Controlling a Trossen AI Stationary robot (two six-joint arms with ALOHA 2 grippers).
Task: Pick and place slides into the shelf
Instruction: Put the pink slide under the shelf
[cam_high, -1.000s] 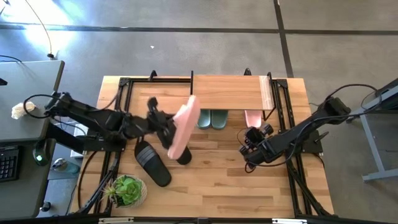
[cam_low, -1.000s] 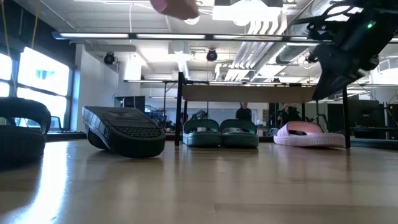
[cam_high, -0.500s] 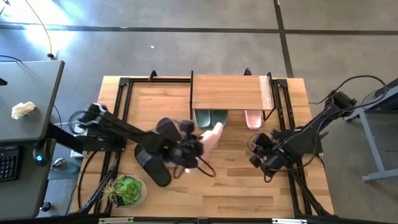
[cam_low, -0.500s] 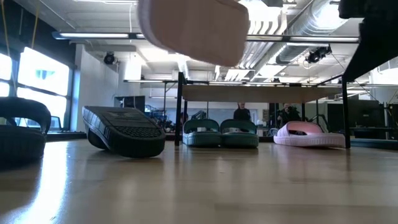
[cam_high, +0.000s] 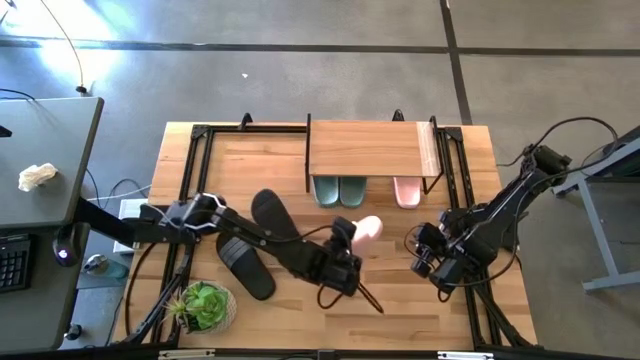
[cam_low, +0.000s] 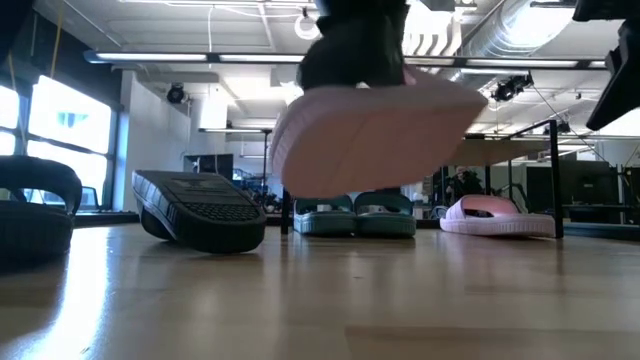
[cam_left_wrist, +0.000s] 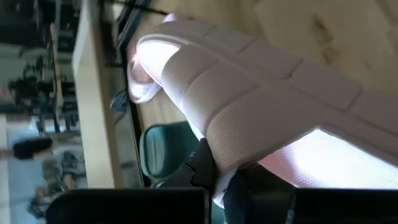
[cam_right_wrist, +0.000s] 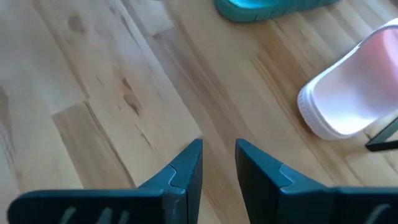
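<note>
Ribbed pink slide (cam_left_wrist: 261, 106) in L jaws.

L gripper (cam_high: 345, 262) lowered pink slide (cam_high: 366, 231) in front of shelf (cam_high: 370, 150)

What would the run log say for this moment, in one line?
left gripper: shut on pink slide, above table | right gripper: empty, beside | shelf: green pair, one pink underneath
</note>
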